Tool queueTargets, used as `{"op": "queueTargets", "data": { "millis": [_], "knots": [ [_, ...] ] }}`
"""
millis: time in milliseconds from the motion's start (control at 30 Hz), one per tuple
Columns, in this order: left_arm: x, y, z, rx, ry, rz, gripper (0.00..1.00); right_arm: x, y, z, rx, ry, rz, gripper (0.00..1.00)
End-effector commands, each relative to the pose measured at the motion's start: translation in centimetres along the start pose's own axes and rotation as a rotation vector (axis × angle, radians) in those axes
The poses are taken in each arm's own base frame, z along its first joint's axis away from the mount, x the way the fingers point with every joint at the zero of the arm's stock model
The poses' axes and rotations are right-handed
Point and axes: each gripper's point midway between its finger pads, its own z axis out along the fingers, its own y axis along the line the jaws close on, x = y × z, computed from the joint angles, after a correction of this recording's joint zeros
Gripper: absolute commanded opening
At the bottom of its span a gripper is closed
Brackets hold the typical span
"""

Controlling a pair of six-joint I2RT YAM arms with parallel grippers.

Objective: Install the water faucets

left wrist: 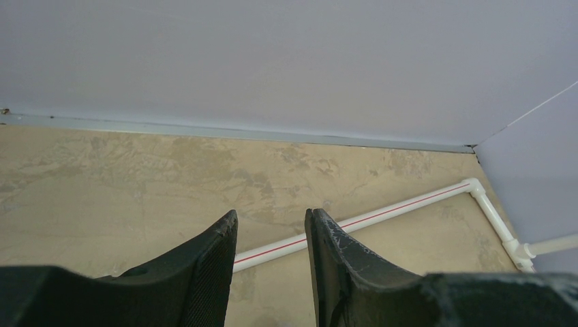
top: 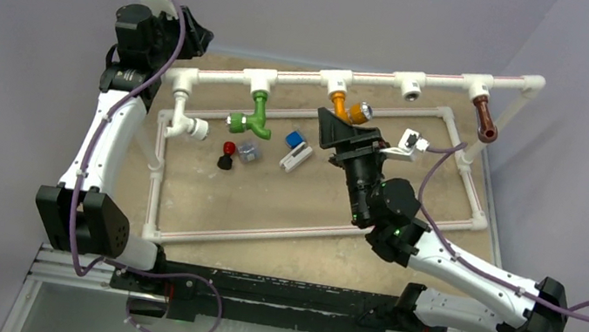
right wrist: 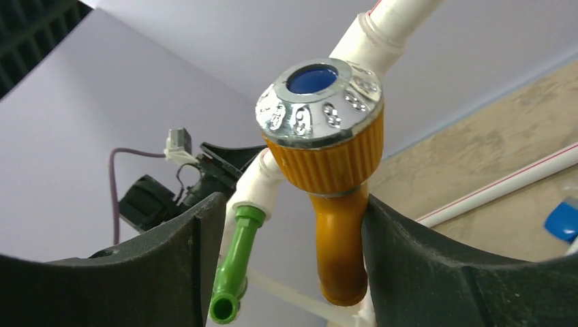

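The orange faucet with its silver round cap hangs from a tee on the white pipe's top rail. In the right wrist view the orange faucet stands between my right gripper's open jaws. It touches the right finger and is apart from the left one. The right gripper sits just below it. The green faucet hangs from the tee to the left and also shows in the right wrist view. The brown faucet hangs at the far right. My left gripper is raised at the back left, open and empty.
An empty tee socket sits on the top rail between the orange and brown faucets. A red-and-black knob, a small grey part and a blue-and-white part lie inside the pipe frame. A white elbow sticks out at the left.
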Motion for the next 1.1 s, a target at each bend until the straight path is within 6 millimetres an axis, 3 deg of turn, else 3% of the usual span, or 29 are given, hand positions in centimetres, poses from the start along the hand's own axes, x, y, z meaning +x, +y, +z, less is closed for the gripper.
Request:
{"op": "queueTargets", "data": {
  "millis": [0,233,600,733,833,1067],
  "knots": [
    [9.3,3.4,0.9,-0.078,0.271,-0.103,0.41,-3.3,1.8,0.3,0.009,-0.069,-0.160,0.72],
    [9.2,3.4,0.9,-0.077,0.270,-0.104,0.41,-4.0,1.1,0.7,0.057,-0.089,-0.323,0.69],
    [9.3,3.4,0.9,-0.078,0.272,-0.105,0.41,-3.8,-0.1,0.9,0.099,-0.104,-0.385,0.44],
    [9.3,3.4,0.9,-0.076,0.272,-0.105,0.41,-3.9,-0.2,0.9,0.107,-0.111,-0.363,0.24],
    [9.3,3.4,0.8,-0.077,0.271,-0.104,0.41,-4.0,-0.4,0.6,0.106,-0.116,-0.307,0.00],
    [9.3,3.4,0.9,-0.076,0.272,-0.107,0.41,-3.4,-0.6,-0.2,0.065,-0.095,-0.054,0.00]
  ]
}}
